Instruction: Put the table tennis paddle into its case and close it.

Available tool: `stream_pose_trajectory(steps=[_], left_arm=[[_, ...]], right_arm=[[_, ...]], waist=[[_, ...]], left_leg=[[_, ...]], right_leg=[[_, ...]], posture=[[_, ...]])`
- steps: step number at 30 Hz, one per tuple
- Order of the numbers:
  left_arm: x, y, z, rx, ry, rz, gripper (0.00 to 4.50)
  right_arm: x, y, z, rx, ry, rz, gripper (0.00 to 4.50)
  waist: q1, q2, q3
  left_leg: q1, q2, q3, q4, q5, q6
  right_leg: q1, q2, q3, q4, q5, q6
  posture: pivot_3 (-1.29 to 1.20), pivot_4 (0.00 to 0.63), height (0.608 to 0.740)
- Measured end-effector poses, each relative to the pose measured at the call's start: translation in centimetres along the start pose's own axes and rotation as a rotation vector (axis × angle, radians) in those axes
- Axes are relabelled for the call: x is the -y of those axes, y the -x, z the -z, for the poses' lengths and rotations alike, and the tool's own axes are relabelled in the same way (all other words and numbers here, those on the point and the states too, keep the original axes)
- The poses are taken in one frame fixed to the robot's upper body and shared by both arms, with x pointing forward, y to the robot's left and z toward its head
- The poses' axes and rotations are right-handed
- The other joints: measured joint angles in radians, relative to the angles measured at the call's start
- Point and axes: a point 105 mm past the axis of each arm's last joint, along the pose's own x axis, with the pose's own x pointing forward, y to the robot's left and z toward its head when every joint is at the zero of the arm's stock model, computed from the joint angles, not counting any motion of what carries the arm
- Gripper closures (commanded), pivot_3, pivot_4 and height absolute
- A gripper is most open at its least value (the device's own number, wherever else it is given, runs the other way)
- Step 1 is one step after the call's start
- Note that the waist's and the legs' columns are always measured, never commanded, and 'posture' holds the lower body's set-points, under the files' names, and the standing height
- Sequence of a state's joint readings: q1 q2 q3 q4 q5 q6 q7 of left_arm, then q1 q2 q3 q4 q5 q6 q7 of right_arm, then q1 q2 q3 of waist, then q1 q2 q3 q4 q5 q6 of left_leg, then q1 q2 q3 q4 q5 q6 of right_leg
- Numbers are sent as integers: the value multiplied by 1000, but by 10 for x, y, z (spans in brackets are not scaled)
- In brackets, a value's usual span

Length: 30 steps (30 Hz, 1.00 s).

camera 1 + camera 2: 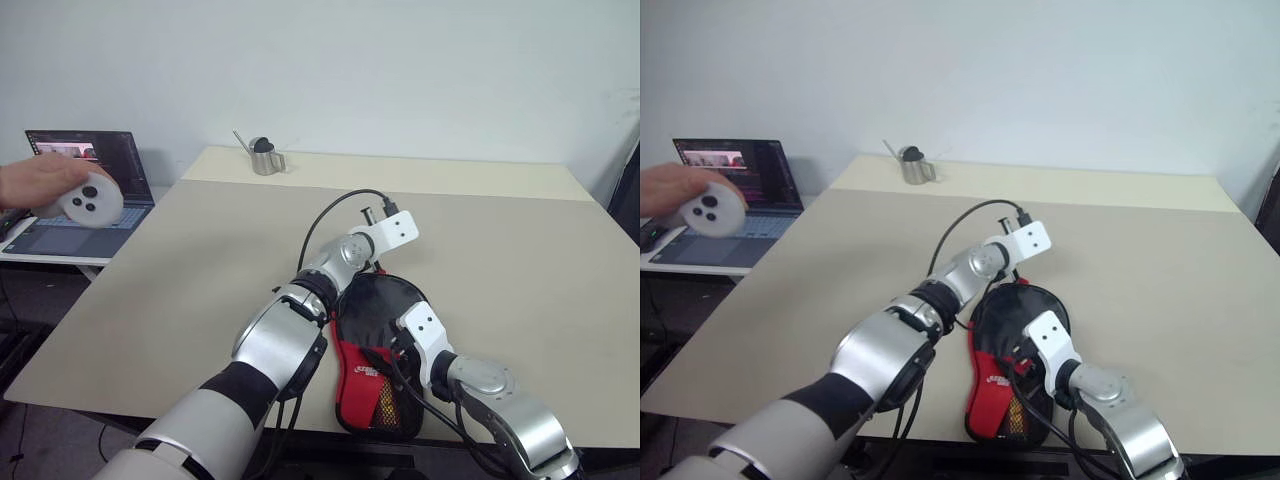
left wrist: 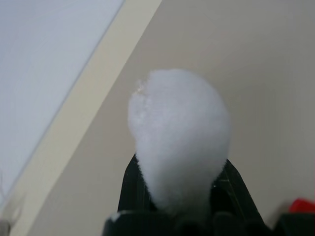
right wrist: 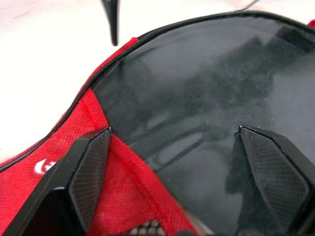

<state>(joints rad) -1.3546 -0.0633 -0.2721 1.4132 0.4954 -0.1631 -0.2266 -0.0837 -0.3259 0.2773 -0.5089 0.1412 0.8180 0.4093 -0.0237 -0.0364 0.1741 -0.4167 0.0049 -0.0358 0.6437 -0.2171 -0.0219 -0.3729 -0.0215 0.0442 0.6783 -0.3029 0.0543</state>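
1. Starting at your left, a person's hand (image 1: pixel 40 180) holds a round white controller (image 1: pixel 92 200) in front of an open laptop (image 1: pixel 85 200); a small metal watering can (image 1: pixel 266 158) stands at the far edge of the matte beige table (image 1: pixel 180 270).
2. Your left gripper (image 2: pixel 179 196) hangs shut above the far end of the case, with a blurred white mass between its black fingers; you cannot tell what that is.
3. The soft fabric paddle-shaped case (image 1: pixel 378 350), black above and red with a mesh pocket below, lies near the table's front edge. The glossy black face is the case's own cover, not the table tennis paddle (image 3: pixel 206 98).
4. Your right gripper (image 3: pixel 172 162) hovers over it, jaws wide, holding nothing.
5. Risks: limp fabric may bunch and snag the zipper, and pushing could slide the case off the edge.
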Motion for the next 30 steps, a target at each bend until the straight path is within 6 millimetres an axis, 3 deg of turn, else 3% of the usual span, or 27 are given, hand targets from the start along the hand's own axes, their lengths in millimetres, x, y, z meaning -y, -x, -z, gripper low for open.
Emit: stream_pose_trajectory(steps=[11,19,26,30], left_arm=[[38,-7,-36,109,-140,111,4189],[61,-5,-24,90,-183,231,4189],[59,-2,-8,38,-158,257,1782],[45,0,4,9,-129,214,1782]], right_arm=[[-4,4,2,-2,-14,22,0],[-6,-1,1,-1,-15,10,0],[-5,-4,-1,-4,-10,1,0],[-3,-10,-3,-5,2,-16,0]], waist=[[4,0,0],[-4,0,0],[-7,1,0],[-11,1,-1]], left_leg=[[0,-10,-8,0,0,0],[1,-10,-9,0,0,0],[1,-10,-9,0,0,0],[3,-9,-10,1,0,0]], right_leg=[[1,-3,-1,0,-1,1],[1,-3,-1,1,-1,1],[1,-3,-1,1,-1,1],[2,-1,-1,2,-1,1]], posture=[[0,150,740],[0,150,740],[0,150,740],[0,150,740]])
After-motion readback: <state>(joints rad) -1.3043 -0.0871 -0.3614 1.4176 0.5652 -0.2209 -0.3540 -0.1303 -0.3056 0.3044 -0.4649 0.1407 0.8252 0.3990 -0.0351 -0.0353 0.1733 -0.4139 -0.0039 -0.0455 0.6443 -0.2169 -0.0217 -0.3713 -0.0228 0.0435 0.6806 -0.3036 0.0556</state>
